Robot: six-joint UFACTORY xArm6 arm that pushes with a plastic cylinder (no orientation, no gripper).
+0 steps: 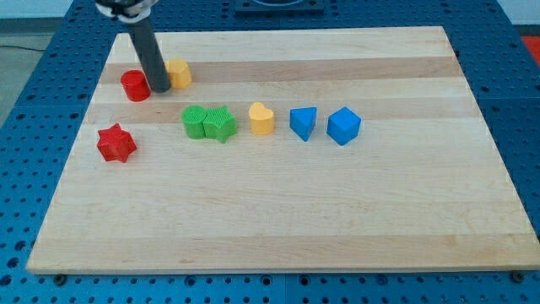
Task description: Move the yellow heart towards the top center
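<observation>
My tip [160,88], a bare dark rod end with no jaws and nothing in its hold, sits far left on the pale wooden board [278,219], wedged between the red cylinder block [135,85] and the small yellow block [178,73], whose shape is unclear from here. The yellow heart block [261,119] lies mid-board, right of the two green blocks [209,123] and left of the blue triangular block [304,123]. Best approach, I judge: circle round the green pair to the heart's near side, centre on it, then push straight toward the far edge so it does not slew off sideways.
</observation>
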